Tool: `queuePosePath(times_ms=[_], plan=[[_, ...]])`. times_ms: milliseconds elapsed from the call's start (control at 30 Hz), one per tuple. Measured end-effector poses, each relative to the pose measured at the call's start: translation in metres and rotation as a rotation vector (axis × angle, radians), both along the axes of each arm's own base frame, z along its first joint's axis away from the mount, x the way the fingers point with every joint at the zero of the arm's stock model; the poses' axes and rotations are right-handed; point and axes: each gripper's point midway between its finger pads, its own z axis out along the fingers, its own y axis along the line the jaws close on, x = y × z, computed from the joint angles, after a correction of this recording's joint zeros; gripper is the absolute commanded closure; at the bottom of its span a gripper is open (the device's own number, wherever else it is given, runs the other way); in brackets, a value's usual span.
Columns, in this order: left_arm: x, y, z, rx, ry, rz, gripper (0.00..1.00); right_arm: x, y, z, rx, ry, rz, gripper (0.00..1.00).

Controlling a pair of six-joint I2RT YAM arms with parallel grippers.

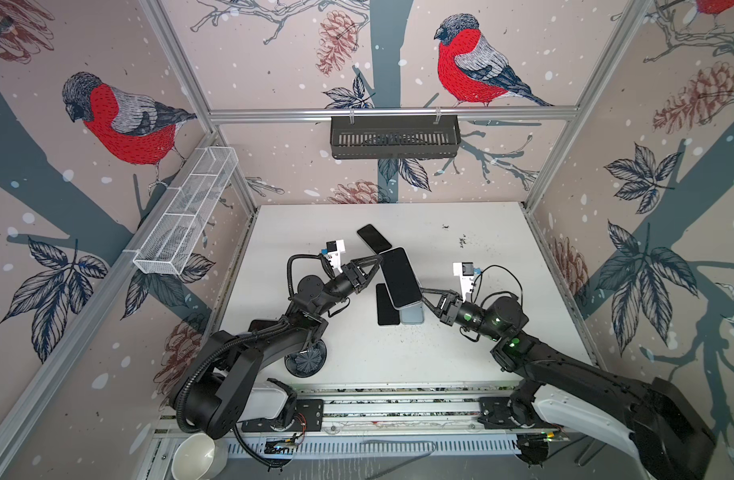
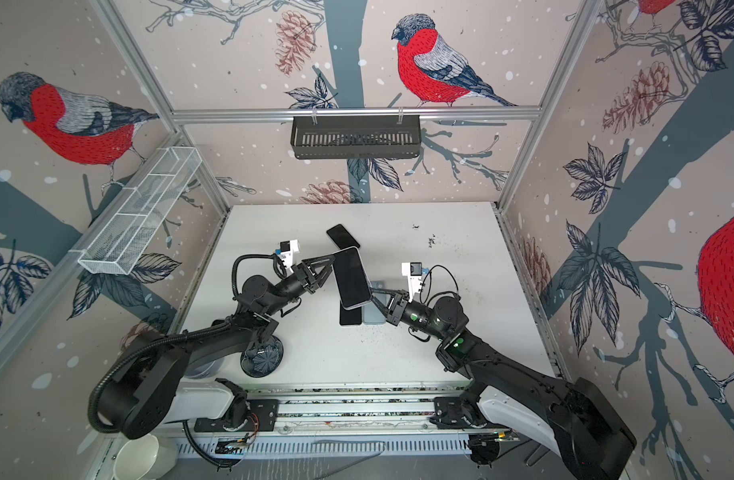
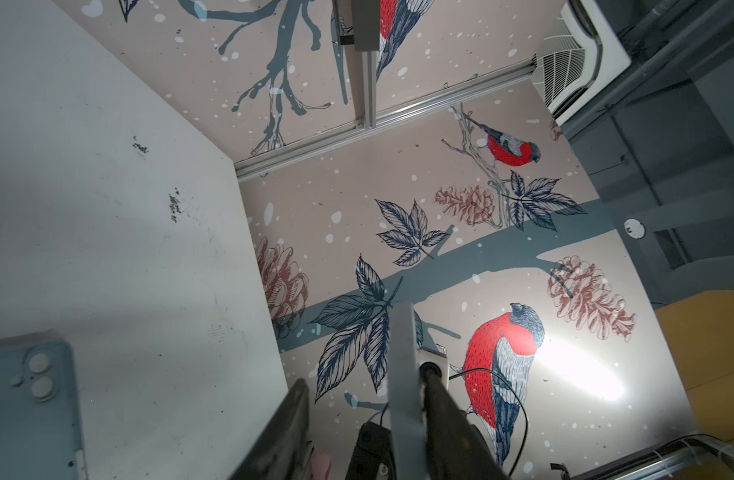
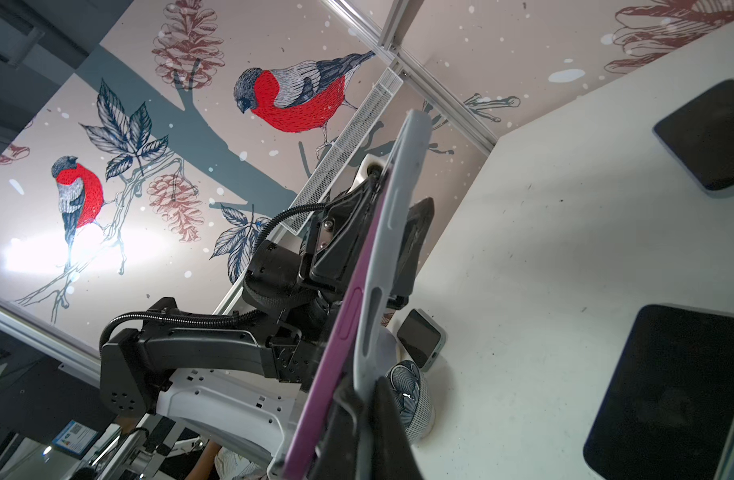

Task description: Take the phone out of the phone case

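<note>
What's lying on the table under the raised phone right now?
Under the raised phone lie a dark-screened phone and a pale blue phone, side by side on the table. It covers their far ends, so anything else beneath is hidden.

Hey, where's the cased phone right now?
In both top views the cased phone is in the air over mid-table, tilted, between the left gripper and the right gripper, above a black phone lying flat.
</note>
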Motion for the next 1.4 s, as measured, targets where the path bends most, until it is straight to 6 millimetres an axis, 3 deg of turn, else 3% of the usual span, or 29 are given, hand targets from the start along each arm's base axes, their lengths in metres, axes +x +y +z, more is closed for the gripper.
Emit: queuePosePath(times_ms=[200, 233, 400, 633, 733, 900, 1200, 1400], plan=[[0.004, -0.005, -0.002, 0.1, -0.031, 0.037, 0.21, 0.018, -0.03, -0.031, -0.05, 0.138, -0.141, 1.0], [0.004, -0.005, 0.0, 0.119, -0.045, 0.046, 0.03, 0.02, -0.035, -0.036, -0.059, 0.16, -0.158, 1.0], [-0.005, -0.017, 0.02, 0.237, -0.148, 0.074, 0.02, 0.032, -0.059, -0.056, -0.087, 0.24, -0.252, 1.0], [-0.05, -0.076, 0.049, 0.519, -0.403, 0.003, 0.04, 0.036, -0.071, -0.073, -0.12, 0.294, -0.287, 1.0], [-0.066, -0.095, 0.037, 0.68, -0.487, -0.026, 0.07, 0.037, -0.074, -0.079, -0.13, 0.311, -0.294, 1.0], [-0.085, -0.123, 0.0, 0.959, -0.591, -0.093, 0.14, 0.036, -0.074, -0.082, -0.137, 0.323, -0.289, 1.0], [-0.078, -0.142, -0.045, 1.236, -0.668, -0.146, 0.25, 0.032, -0.074, -0.085, -0.141, 0.33, -0.273, 1.0], [-0.072, -0.146, -0.059, 1.305, -0.683, -0.157, 0.29, 0.03, -0.075, -0.086, -0.14, 0.326, -0.272, 1.0]])
